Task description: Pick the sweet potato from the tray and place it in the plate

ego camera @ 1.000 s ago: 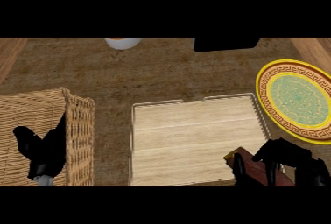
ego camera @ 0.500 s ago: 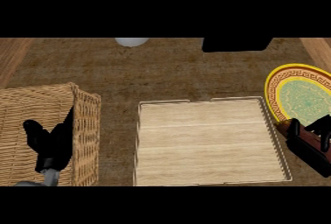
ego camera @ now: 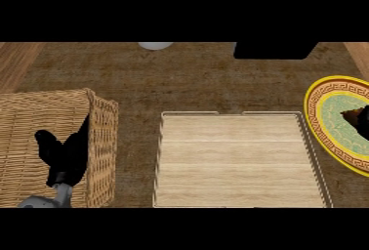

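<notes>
The tan wooden tray with a thin pale rim lies in the middle of the counter, and nothing shows on it. The yellow plate with a green centre sits at the right edge, partly cut off. A small black part of my right hand shows over the plate's green centre at the frame's edge. The sweet potato's brown tip is visible over the plate, at the right edge. My left hand rests open, fingers up, over the wicker basket at the lower left.
A wicker basket fills the lower left, close to the tray's left side. A white round object and a black box stand at the far edge. Brown counter lies between them and the tray.
My right hand, which held a reddish-brown thing near the tray's lower right, has moved right over the plate and mostly left the frame. The view has shifted, so everything sits further right.
</notes>
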{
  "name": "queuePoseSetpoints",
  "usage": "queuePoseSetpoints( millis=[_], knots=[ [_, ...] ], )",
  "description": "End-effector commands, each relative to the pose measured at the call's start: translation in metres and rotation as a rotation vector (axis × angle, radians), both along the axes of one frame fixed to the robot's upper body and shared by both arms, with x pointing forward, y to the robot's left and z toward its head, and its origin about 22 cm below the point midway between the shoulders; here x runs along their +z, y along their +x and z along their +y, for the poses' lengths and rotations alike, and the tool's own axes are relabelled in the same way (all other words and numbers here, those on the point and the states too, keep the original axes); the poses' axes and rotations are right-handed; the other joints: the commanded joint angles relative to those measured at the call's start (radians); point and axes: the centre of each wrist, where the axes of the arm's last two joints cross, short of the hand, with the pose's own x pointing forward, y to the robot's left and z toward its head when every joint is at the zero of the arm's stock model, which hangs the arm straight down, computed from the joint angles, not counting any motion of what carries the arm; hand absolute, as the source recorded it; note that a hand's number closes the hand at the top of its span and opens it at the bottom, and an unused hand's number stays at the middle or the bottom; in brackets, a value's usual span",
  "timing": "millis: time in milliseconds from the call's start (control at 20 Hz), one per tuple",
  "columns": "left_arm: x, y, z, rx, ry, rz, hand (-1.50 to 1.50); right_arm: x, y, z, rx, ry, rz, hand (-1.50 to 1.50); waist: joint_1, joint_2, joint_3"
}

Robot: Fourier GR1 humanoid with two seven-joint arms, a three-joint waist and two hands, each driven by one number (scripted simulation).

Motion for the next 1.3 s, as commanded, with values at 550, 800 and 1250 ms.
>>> queuePoseSetpoints(
  millis=[550,800,1250],
  knots=[
    [-0.027,-0.001,-0.020,-0.048,-0.022,0.101,0.00,-0.049,0.034,-0.071,0.108,0.004,0.382,-1.50,0.048,0.027,-0.019],
    [-0.026,0.006,-0.019,-0.013,-0.037,0.105,0.00,-0.049,0.050,-0.070,0.228,0.132,0.239,-1.50,0.024,0.021,-0.019],
    [-0.036,-0.006,-0.016,-0.016,-0.026,0.112,0.00,-0.042,0.029,-0.115,0.190,0.375,0.059,-1.50,0.011,0.024,-0.019]
  ],
)
